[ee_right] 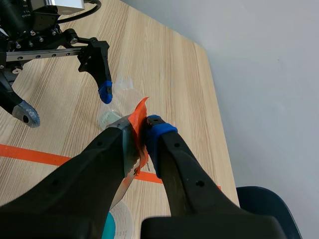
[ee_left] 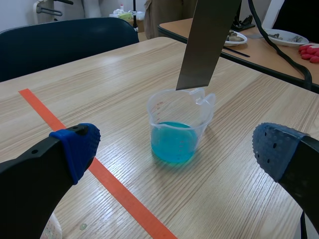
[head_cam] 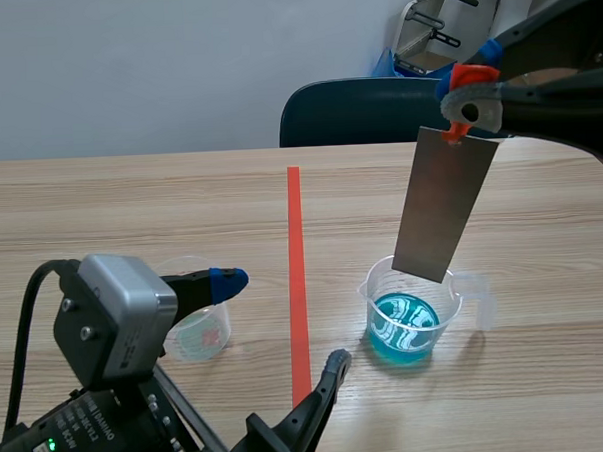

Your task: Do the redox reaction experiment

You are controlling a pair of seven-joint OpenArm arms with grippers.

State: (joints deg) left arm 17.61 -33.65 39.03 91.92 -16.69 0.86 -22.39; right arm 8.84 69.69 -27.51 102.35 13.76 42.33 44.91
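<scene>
A clear beaker (head_cam: 410,311) holding blue liquid stands just right of the orange line. Tilted above it hangs a grey metal strip (head_cam: 444,205) with an orange tab at its top; its lower edge is at the beaker's rim, above the liquid. My right gripper (head_cam: 463,99) is shut on the strip's tab end, as the right wrist view shows (ee_right: 142,127). My left gripper (head_cam: 283,322) stands open, low, left of the blue beaker (ee_left: 177,134). A second clear beaker (head_cam: 198,326) with a pale residue sits beside its left finger.
A dark blue chair (head_cam: 362,111) stands behind the table's far edge. The orange tape line (head_cam: 298,276) runs down the table's middle. In the left wrist view another table (ee_left: 279,47) with dishes and cables lies beyond the strip (ee_left: 207,42).
</scene>
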